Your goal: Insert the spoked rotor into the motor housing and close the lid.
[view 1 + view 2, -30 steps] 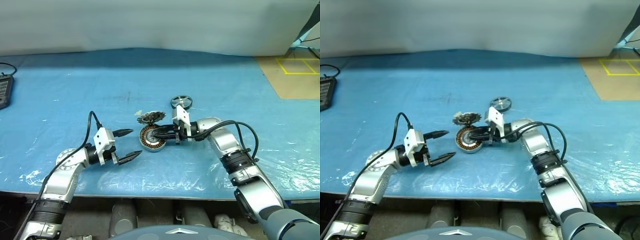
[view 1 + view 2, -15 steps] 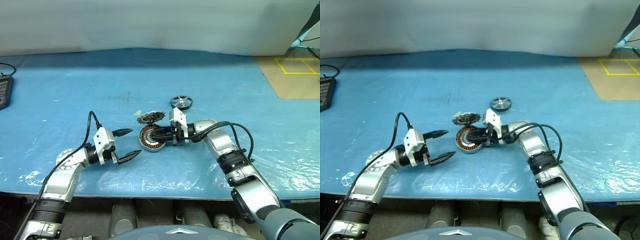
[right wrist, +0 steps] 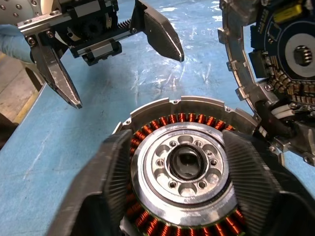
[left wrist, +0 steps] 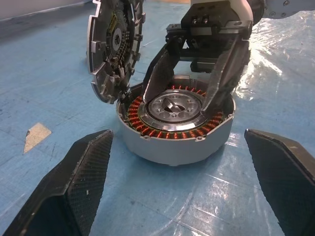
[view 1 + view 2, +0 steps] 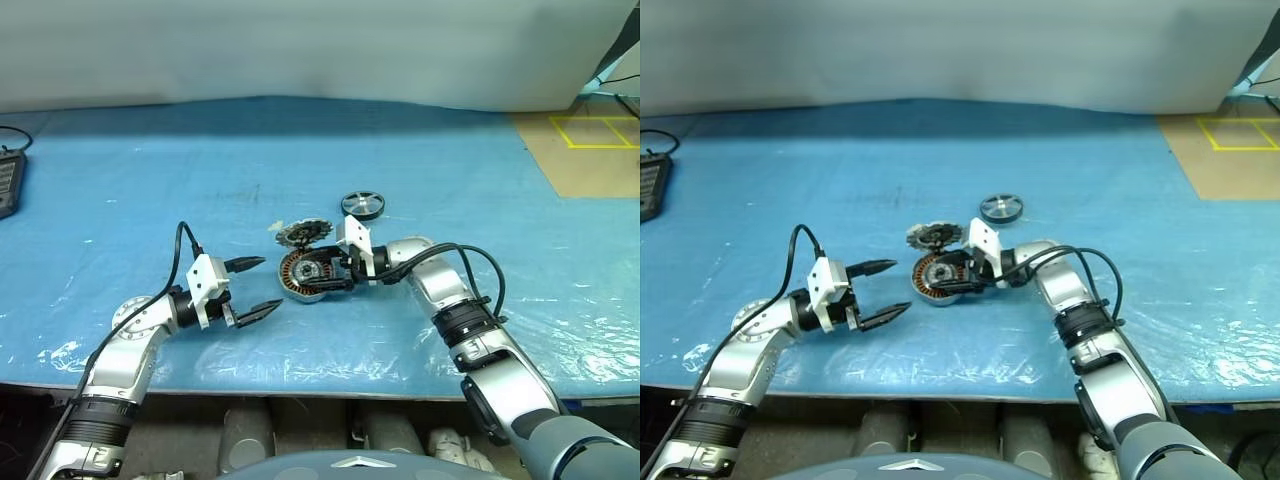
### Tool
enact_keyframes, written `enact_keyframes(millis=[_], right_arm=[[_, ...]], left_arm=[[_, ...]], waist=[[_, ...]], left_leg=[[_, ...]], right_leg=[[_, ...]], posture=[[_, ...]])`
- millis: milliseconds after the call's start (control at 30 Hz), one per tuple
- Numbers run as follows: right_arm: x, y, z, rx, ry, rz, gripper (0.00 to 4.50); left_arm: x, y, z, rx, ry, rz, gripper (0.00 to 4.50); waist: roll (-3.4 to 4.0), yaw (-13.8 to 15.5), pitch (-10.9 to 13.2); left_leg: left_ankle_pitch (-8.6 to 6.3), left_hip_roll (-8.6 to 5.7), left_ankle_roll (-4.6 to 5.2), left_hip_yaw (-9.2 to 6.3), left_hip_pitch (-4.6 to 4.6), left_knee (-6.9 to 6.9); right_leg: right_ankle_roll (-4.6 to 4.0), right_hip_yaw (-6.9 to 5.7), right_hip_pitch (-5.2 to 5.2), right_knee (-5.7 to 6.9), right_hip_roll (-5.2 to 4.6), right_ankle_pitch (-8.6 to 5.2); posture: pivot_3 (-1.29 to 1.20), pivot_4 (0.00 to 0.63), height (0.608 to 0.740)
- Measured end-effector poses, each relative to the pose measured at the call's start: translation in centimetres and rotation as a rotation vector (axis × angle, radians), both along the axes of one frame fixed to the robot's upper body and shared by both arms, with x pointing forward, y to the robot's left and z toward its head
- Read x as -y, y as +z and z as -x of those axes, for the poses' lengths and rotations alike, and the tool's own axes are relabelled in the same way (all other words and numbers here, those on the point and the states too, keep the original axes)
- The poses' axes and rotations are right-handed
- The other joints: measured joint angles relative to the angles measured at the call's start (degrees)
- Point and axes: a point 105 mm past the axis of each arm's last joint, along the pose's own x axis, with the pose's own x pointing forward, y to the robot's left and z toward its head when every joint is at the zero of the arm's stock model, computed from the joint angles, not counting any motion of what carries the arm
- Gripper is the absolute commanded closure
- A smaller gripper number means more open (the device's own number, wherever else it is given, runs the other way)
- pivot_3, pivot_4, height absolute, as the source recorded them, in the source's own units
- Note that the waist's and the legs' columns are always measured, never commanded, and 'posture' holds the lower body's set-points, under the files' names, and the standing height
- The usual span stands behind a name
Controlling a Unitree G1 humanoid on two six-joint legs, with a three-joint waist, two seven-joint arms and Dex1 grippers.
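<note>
since a second ago the right gripper (image 5: 322,274) is spreading wide over the motor housing (image 4: 175,129), gripping nothing; lid (image 4: 114,46) is standing upright. left gripper (image 5: 256,287) is idling fully open, empty. spoked rotor (image 5: 362,205) is lying at 1 o'clock from the housing on the surface (image 5: 150,180); seemingly rigid and slick, best pinched across its rim.

The motor housing (image 4: 175,129) is dull grey metal with shiny copper wire around a bright silver middle. The lid (image 4: 114,46) is rough toothed metal. The right tool (image 4: 194,78) has matt black fingers (image 3: 251,172) with fine ribs. The desk (image 5: 150,180) wears a shiny, crinkly blue plastic sheet
</note>
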Motion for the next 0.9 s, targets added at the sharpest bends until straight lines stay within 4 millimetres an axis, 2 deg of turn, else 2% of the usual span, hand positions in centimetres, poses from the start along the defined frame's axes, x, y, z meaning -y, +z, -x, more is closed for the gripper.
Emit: enact_keyframes(millis=[33, 67, 467, 567, 867, 900], right_arm=[[0.0, 0.0, 0.0, -0.002, 0.003, -0.001, 0.16], [0.0, 0.1, 0.1, -0.003, 0.007, -0.004, 0.03], [-0.4, 1.1, 0.7, -0.028, 0.037, -0.043, 0.03], [-0.4, 1.3, 0.8, -0.029, 0.035, -0.044, 0.56], [0.5, 1.2, 0.4, -0.016, 0.013, -0.019, 3.61], [0.5, 1.2, 0.4, -0.012, 0.014, -0.019, 3.61]], left_arm=[[0.0, 0.0, 0.0, 0.001, 0.001, 0.000, 0.00], [0.0, 0.0, 0.0, 0.001, 0.002, 0.000, 0.00], [-0.1, -0.2, 0.0, -0.007, 0.003, -0.002, 0.00], [-0.1, -0.2, 0.0, -0.007, 0.001, -0.002, 0.00], [0.2, -0.3, -0.1, -0.009, -0.014, -0.005, 0.00], [0.2, -0.3, -0.1, -0.008, -0.014, -0.005, 0.00]], waist=[[0.00, 0.0, 0.0], [0.00, 0.0, 0.0], [0.00, 0.0, 0.0], [0.00, 0.0, 0.0], [0.00, 0.0, 0.0], [0.00, 0.0, 0.0]], left_leg=[[0.00, 0.00, 0.00, 0.00, 0.00, 0.00], [0.00, 0.00, 0.00, 0.00, 0.00, 0.00], [0.08, 0.00, 0.14, 0.00, 0.00, 0.00], [0.09, 0.00, 0.14, 0.00, 0.00, 0.00], [0.09, -0.01, 0.14, 0.00, 0.00, 0.01], [0.09, -0.01, 0.14, 0.00, 0.00, 0.00]], right_leg=[[0.00, 0.00, 0.00, 0.00, 0.00, 0.00], [0.00, 0.00, 0.00, 0.00, 0.00, 0.00], [0.00, 0.00, 0.00, 0.00, 0.00, 0.00], [0.00, 0.00, 0.00, 0.00, 0.00, 0.00], [0.00, 0.00, 0.00, 0.00, 0.01, 0.00], [0.00, 0.00, 0.00, 0.00, 0.01, 0.00]], posture=[[0.00, 0.150, 0.740], [0.00, 0.150, 0.740], [0.00, 0.150, 0.740], [0.00, 0.150, 0.740], [0.00, 0.150, 0.740], [0.00, 0.150, 0.740]])
